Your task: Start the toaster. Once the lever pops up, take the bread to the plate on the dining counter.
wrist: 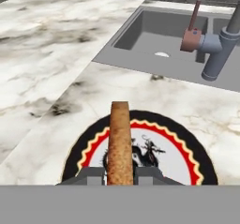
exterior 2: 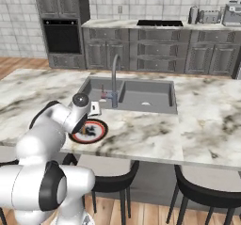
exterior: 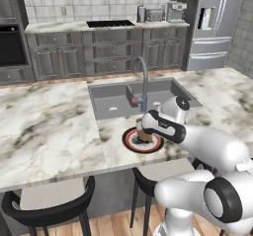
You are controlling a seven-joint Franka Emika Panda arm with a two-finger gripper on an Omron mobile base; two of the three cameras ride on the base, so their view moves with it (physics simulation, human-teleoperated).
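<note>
Marble dining counter (wrist: 42, 54) spreads below; my gripper (wrist: 120, 174) is clamped on the bread (wrist: 120, 143), edge-up over the plate (wrist: 187, 148), sink (wrist: 154, 35) at twelve o'clock. Next: lower, release.

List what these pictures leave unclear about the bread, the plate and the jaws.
- Bread: seen edge-on in the hand view, its faces hidden; its lower end is cut off by the bottom, so contact with the plate cannot be told.
- Plate, left base view: the arm covers its right part.
- Plate, right base view: the arm hides its left side.
- Toaster: too small to read the levers.
</note>
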